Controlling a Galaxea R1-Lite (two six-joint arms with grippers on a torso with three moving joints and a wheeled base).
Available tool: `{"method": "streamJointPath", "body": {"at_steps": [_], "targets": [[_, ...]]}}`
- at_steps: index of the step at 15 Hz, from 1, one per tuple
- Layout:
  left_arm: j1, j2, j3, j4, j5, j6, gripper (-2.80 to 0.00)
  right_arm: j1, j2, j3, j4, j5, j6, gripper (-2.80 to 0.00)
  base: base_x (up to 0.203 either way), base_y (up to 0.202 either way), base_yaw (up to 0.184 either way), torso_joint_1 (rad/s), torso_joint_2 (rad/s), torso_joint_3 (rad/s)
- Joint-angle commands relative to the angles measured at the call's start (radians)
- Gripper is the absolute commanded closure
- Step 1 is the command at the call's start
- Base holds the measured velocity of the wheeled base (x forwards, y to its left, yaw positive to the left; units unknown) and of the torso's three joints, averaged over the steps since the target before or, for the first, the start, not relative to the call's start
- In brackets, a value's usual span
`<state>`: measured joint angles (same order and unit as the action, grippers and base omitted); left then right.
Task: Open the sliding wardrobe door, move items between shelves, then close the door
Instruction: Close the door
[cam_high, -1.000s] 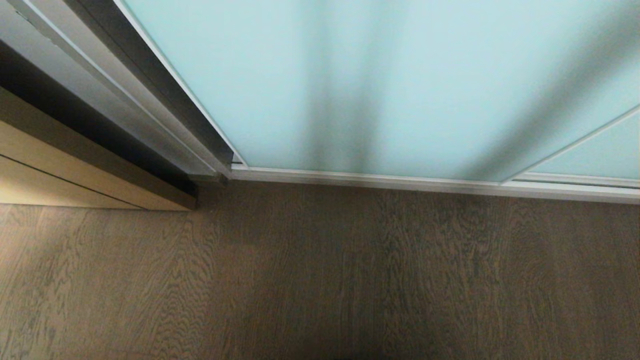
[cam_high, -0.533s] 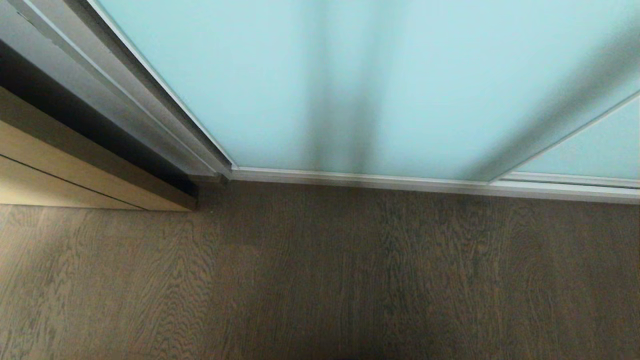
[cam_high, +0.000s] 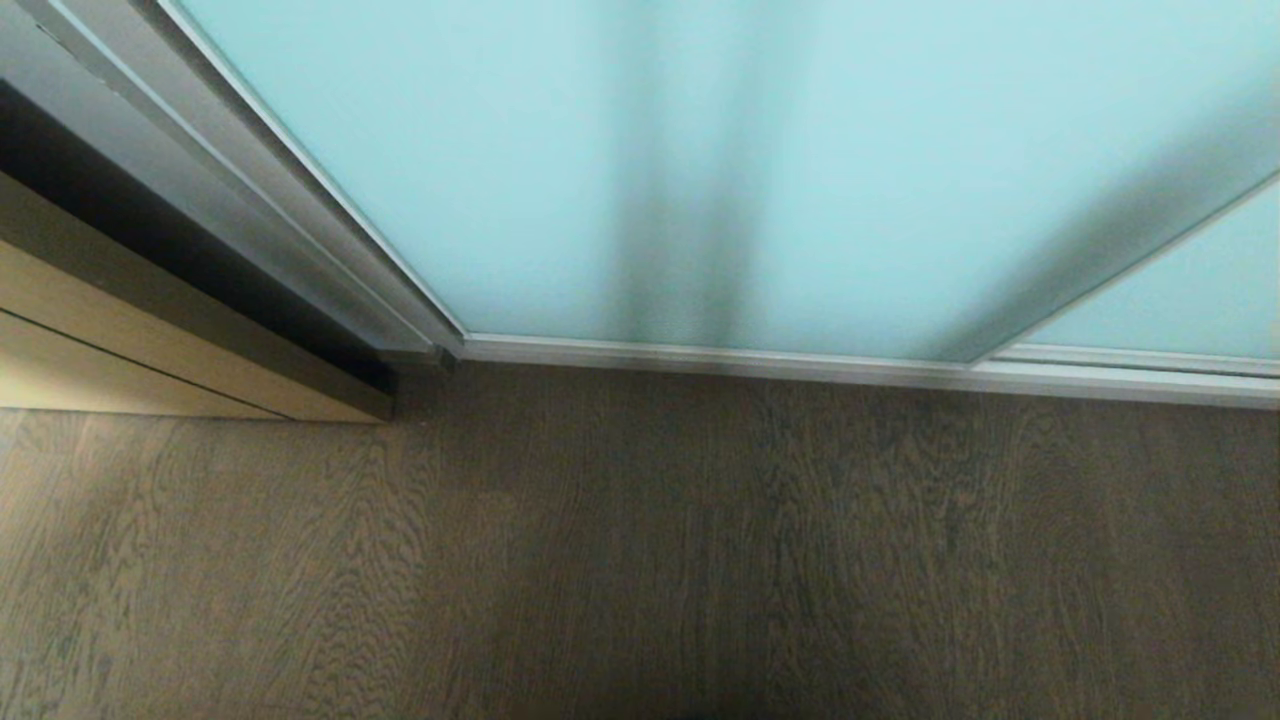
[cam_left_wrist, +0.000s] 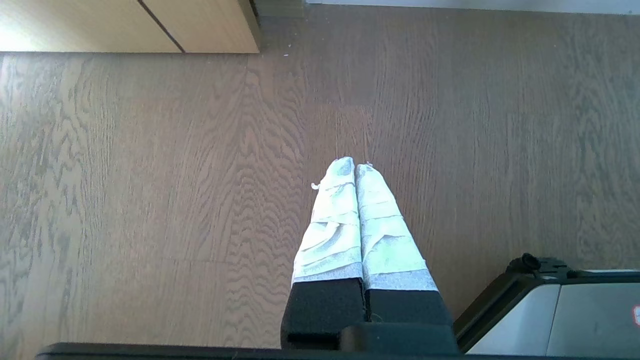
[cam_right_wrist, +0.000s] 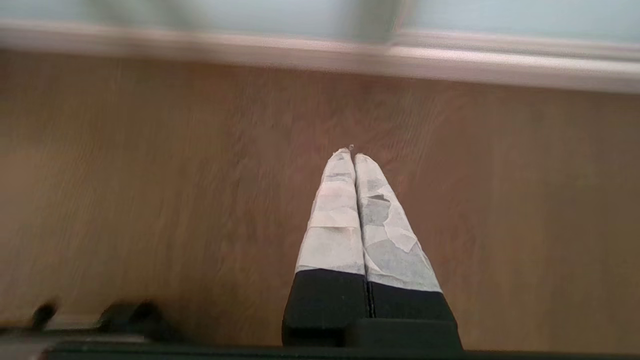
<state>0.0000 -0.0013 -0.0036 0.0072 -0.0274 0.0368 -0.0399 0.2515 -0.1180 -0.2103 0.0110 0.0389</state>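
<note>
My head camera looks steeply down at the wooden floor (cam_high: 640, 560) and the sliding wardrobe door (cam_high: 700, 150). Each wrist camera looks past its own gripper at that floor; the right one also shares the door's bottom rail.

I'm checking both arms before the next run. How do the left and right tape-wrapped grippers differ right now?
The left gripper points at bare brown wood-grain floor with a tan wooden door beyond; the right gripper points at floor just short of the frosted pale aqua sliding wardrobe door and its white-silver frame. The robot's grey base sits beside the left one; only dark blurred parts show near the right. Both are shut, empty and wrapped in white tape.
</note>
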Motion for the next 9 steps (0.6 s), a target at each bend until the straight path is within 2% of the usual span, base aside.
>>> {"method": "streamJointPath", "body": {"at_steps": [1, 4, 6, 9], "targets": [[0.0, 0.001, 0.0, 0.0, 0.0, 0.0, 0.0, 0.067, -0.07, 0.046, 0.019, -0.001, -0.009, 0.0, 0.0, 0.0, 0.0, 0.0, 0.0, 0.0], [0.0, 0.001, 0.001, 0.0, 0.0, 0.0, 0.0, 0.05, -0.242, 0.098, 0.103, -0.004, -0.018, 0.0, 0.0, 0.0, 0.0, 0.0, 0.0, 0.0], [0.0, 0.001, -0.001, 0.0, 0.0, 0.0, 0.0, 0.043, -0.255, 0.119, 0.174, -0.019, 0.038, 0.0, 0.0, 0.0, 0.0, 0.0, 0.0, 0.0], [0.0, 0.001, 0.001, 0.0, 0.0, 0.0, 0.0, 0.043, -0.255, 0.12, 0.176, -0.024, 0.029, 0.0, 0.0, 0.0, 0.0, 0.0, 0.0, 0.0]]}}
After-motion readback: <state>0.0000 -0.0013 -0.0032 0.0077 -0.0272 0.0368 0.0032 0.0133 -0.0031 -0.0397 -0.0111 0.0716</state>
